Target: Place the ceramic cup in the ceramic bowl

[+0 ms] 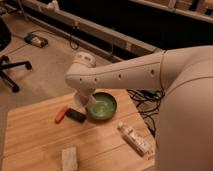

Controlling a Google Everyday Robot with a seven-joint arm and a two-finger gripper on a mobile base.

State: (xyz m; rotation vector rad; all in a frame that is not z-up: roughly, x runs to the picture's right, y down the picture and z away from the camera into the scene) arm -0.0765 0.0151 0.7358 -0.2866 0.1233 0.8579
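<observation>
The green ceramic bowl (pixel 105 106) sits on the wooden table (pixel 35 135) near its far edge. My white arm reaches in from the right, its wrist above and left of the bowl. My gripper (pixel 86 101) hangs at the bowl's left rim. It is shut on the white ceramic cup (pixel 94 106), which is over the left part of the bowl. The arm hides the gripper's upper part.
A small black block (pixel 76 116) and an orange-red object (pixel 60 115) lie just left of the bowl. A white bottle (pixel 135 139) lies near the table's right edge. A pale block (pixel 69 157) lies at the front. An office chair (pixel 7 65) and cables (pixel 145 97) are on the floor.
</observation>
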